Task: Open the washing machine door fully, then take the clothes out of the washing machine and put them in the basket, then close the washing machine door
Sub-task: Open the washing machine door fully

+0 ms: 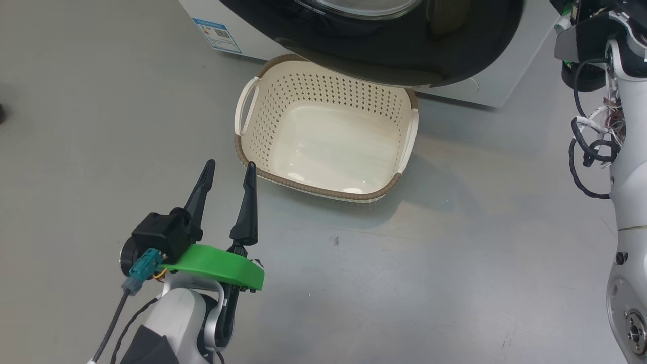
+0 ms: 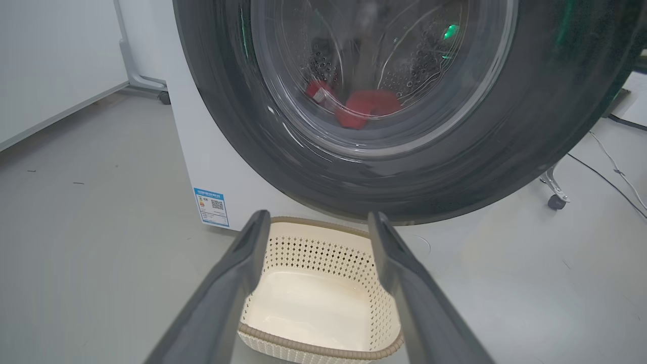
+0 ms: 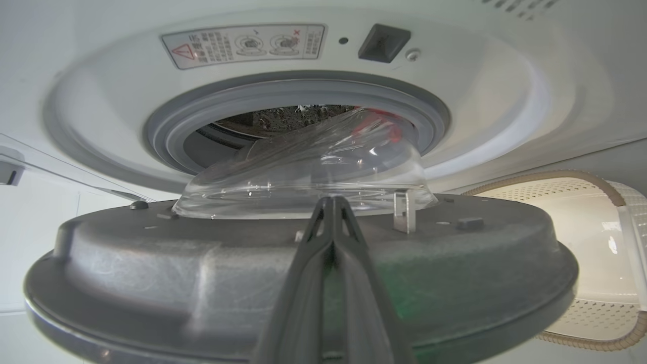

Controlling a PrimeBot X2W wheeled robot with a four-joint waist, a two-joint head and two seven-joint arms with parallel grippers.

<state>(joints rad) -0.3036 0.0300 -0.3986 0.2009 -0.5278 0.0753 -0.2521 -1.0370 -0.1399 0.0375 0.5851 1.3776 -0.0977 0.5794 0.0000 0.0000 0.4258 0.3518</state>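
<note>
The washing machine door (image 1: 404,55), with its glossy black rim, stands partly open above the empty cream basket (image 1: 323,86). My left gripper (image 1: 229,167) hovers open just left of the basket's near corner, holding nothing. In the left wrist view the open left gripper (image 2: 318,220) points over the basket (image 2: 323,253) at the door (image 2: 505,126); the red clothes (image 2: 366,106) show through its glass. My right gripper (image 3: 331,202) is shut, its tips against the door's grey inner face (image 3: 151,268) beside the glass bowl. The clothes (image 3: 379,126) lie in the washing machine (image 3: 505,101).
The washing machine (image 1: 480,91) carries a blue sticker (image 1: 217,34) low on its front. My right forearm (image 1: 627,151), with loose cables, rises along the right edge. A caster (image 2: 556,202) and floor cables (image 2: 616,172) lie right of the machine, a frame leg (image 2: 146,81) to its left.
</note>
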